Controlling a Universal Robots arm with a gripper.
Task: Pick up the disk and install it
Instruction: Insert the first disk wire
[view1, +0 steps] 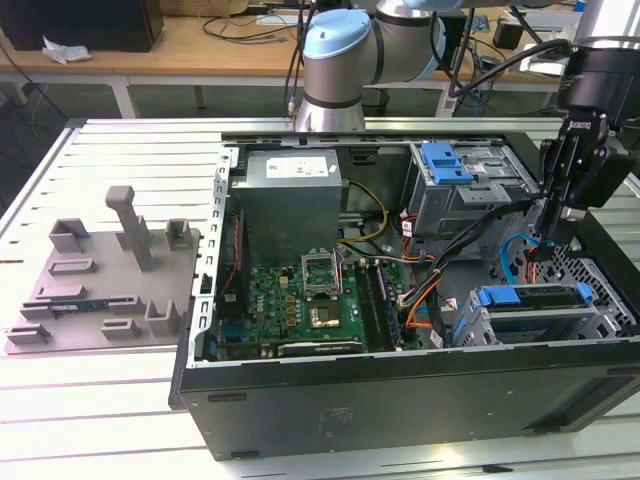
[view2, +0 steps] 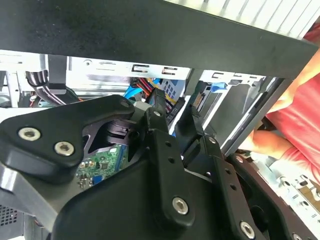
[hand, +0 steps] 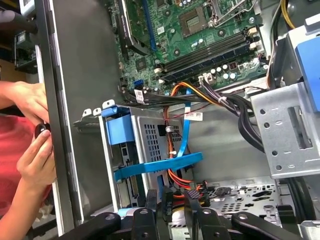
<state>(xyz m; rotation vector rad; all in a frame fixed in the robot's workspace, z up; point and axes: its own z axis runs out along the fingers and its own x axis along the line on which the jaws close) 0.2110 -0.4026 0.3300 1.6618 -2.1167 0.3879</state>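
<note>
The hand (view1: 548, 240), half open, hangs at 1 o'clock from the disk (view1: 500, 296) in the exterior view

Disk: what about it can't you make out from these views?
- Exterior view: disk label and seating depth, hidden inside the drive cage.
- First wrist view: its connector end, behind cables and the pincer.
- Second wrist view: the bay, blocked by the pincer's body.

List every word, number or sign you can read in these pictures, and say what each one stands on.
No text can be read.
power supply label, exterior view: print too small to read.
white cable tag, first wrist view: print too small to read.
motherboard markings, first wrist view: too small to read.
</note>
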